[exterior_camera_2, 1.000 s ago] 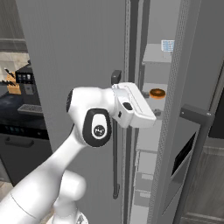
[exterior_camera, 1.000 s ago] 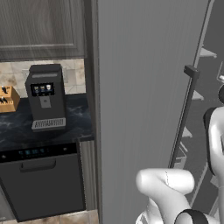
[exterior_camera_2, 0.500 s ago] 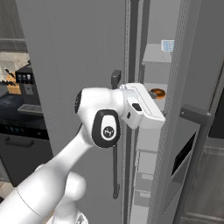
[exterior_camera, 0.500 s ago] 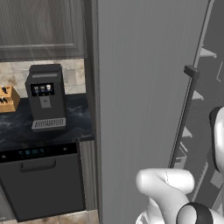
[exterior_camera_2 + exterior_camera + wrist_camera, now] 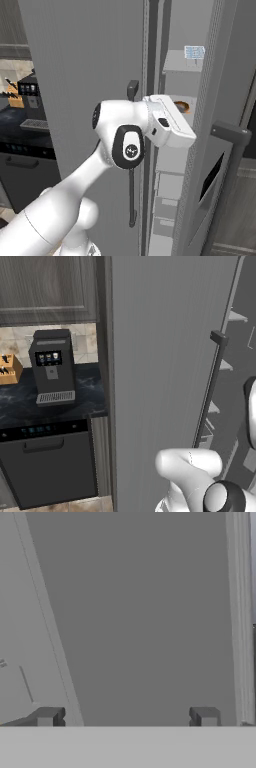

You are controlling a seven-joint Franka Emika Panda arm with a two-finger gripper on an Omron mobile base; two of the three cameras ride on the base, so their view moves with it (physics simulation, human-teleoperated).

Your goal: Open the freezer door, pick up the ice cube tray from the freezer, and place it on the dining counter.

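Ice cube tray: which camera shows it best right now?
The right base view: the ice cube tray sits pale blue on an upper freezer shelf, above the open gripper. The left base view and hand view give no clear look at it.

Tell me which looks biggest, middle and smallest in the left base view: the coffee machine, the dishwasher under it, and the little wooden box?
1. The dishwasher looks biggest.
2. The coffee machine is in the middle.
3. The wooden box looks smallest, though the picture's edge cuts part of it off.
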